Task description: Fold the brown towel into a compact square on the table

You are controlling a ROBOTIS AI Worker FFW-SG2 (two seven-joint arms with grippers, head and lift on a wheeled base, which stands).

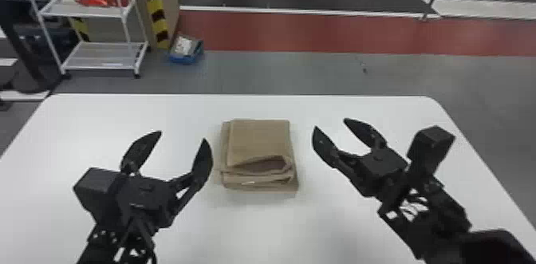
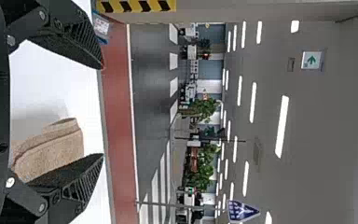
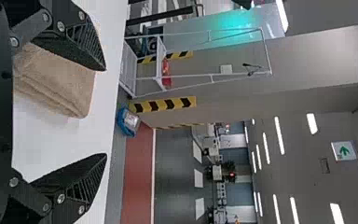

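"One thick bundle, folks: the brown, squarish towel of soft cloth [image 1: 259, 139], folded on the smooth white table [image 1: 255, 227]!"

"And the robot's hands?"

"Call the towel our clock's centre, twelve away from the robot. The black, flat-fingered left gripper [image 1: 182, 135] hangs at nine, its matching right gripper [image 1: 330, 123] at two. Both spread wide, nothing between the fingers!"

"Looks nearly finished to me. What could spoil it?"

"That gaping fold at six! Slip a fingertip in there while tidying, and it could drag the upper layers loose. The under-layers peek out at nine, too; a tug there might skew the square, though the left one's inner finger is too high to bump it."

"Hang on, the right wrist view puts a finger [image 3: 77, 42] across the cloth!"

"Just overlap! The head view gives bare table between them, plus that slack mouth seen from above. But the wrist view gives what the head view can't: the layers side-on, stacked and softly rounded at the corner."
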